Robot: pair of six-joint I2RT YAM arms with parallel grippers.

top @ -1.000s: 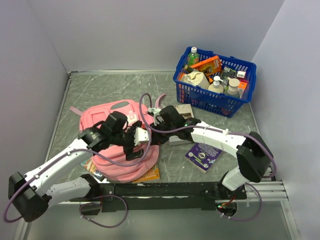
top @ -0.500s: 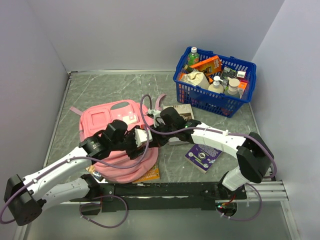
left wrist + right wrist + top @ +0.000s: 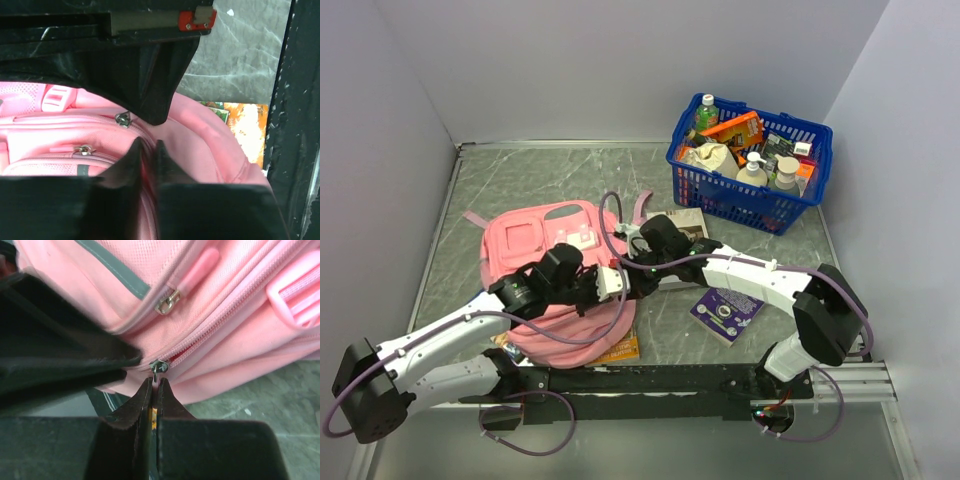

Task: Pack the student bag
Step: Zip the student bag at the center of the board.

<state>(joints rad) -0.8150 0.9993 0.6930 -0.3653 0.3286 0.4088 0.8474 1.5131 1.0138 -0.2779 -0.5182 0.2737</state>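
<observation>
On table [image 3: 520, 170] left of centre, student bag [image 3: 535, 240] lies flat, pockets up; left gripper [image 3: 147, 146] fingers narrow, pinching fold of pink fabric; right gripper [image 3: 155, 384] fingers closed on zipper pull [image 3: 159, 365] at bag's side; blue basket [image 3: 750, 200] well apart, far right

No print is legible on the orange book [image 3: 621, 349], purple booklet [image 3: 725, 312], basket bottles [image 3: 752, 172] or student bag [image 3: 532, 240].
</observation>
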